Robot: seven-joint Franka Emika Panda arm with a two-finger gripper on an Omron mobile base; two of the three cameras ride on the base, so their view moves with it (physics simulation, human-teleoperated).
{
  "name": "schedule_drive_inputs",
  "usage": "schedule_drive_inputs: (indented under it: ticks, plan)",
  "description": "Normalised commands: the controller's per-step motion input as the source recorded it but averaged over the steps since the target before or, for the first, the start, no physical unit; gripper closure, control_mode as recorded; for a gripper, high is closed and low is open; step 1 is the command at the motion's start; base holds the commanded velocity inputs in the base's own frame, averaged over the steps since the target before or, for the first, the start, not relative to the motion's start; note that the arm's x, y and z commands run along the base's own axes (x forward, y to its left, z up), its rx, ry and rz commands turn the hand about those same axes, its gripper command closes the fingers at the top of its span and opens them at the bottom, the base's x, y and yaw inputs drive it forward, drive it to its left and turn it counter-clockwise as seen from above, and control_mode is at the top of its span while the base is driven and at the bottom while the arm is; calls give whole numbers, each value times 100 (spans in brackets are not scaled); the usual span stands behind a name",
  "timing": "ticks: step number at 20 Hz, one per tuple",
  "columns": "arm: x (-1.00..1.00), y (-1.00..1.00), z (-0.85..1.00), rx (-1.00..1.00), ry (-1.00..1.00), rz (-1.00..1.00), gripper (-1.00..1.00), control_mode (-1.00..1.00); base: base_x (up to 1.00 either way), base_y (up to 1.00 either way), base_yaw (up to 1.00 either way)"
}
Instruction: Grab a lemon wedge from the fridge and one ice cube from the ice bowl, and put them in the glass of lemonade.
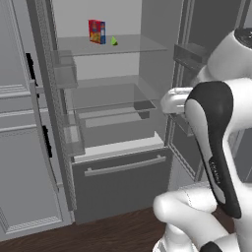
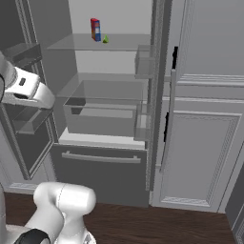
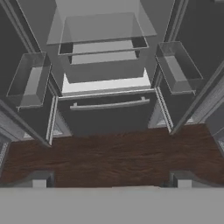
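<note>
The fridge [image 1: 118,182] stood wide open, baring the lemon wedge [image 1: 113,41] on its top shelf [image 1: 133,45], while the end effector [image 3: 112,181] hung released, fingertips apart, pointing floorward.

The tall dark grey fridge [image 2: 107,143] stands with both doors swung wide open, its clear glass upper shelf [image 2: 90,44] carrying a small upright red and blue carton [image 2: 95,29] with the tiny yellow-green lemon wedge [image 2: 105,39] just beside it on the right. Below the shelf sits a clear plastic crisper bin [image 2: 102,112], and under that a closed dark drawer with a long grey bar handle [image 2: 101,157]. Light grey panelled cabinets [image 2: 202,143] rise to the right, above a dark brown wooden floor [image 2: 162,224].
</note>
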Motion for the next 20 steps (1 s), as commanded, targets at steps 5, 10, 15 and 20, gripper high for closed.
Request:
schedule_drive_inputs:
  ticks: [5, 10, 15, 20]
  plan:
    - [-40, -8, 54, 0, -30, 1, -100, -100, 0, 0, 0]
    - [-23, -3, 20, 0, -19, -1, -100, -100, 0, 0, 0]
    - [0, 0, 0, 0, 0, 0, -100, -100, 0, 0, 0]
    - [15, 0, 0, 0, -13, 2, -100, -100, 0, 0, 0]
